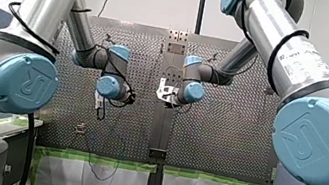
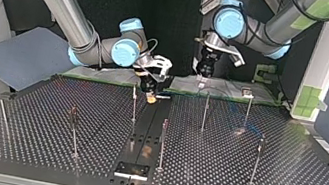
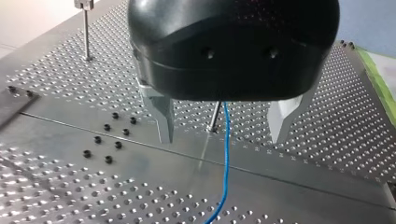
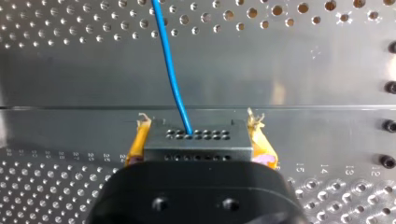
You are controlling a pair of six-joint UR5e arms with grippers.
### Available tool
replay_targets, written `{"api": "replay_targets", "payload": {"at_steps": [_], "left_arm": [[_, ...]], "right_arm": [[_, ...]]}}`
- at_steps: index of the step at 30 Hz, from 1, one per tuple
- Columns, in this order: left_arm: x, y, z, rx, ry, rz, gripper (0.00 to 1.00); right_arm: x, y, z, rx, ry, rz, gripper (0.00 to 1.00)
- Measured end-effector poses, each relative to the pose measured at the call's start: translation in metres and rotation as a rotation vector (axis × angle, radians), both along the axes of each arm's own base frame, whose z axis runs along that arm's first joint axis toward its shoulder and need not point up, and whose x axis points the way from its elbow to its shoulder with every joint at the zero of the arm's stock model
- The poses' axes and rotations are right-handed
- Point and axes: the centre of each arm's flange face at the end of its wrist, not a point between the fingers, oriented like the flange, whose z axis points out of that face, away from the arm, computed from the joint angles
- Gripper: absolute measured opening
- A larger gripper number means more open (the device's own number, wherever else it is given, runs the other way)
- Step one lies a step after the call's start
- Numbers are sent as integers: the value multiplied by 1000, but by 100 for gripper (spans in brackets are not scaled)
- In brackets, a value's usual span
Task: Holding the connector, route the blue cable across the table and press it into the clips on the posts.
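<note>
**Start of the cable run.** The connector is grasped by the right gripper, its jaws clenched on the block's two sides through the yellow pads. The blue cable leaves the connector's perforated face and runs away over the surface. The left gripper has its jaws released. Its metal fingers stand well apart, the cable passes between them untouched, and a post stands just behind.

The cable is not yet seated in any clip. For this step it is judged that the connector should be held square and the cable drawn lightly taut. It should then be lowered straight into a clip, not dragged against the thin posts.

Both arms are bent downward at the wrist. The right gripper is low over the centre strip, and the left is just beside it.
</note>
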Motion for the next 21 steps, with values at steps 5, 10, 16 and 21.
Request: {"api": "replay_targets", "payload": {"at_steps": [5, 10, 16, 21], "left_arm": [[14, -13, 5, -10, -5, -11, 100], [23, -23, 1, -2, 11, -11, 100], [40, -32, -9, 6, 19, 13, 100], [56, -37, -18, 8, 21, 35, 100]], "right_arm": [[0, 0, 0, 1, -1, 5, 0], [0, 0, 0, 3, -3, 12, 0], [0, 0, 0, 6, -3, 18, 0], [0, 0, 0, 6, -3, 20, 0]]}}
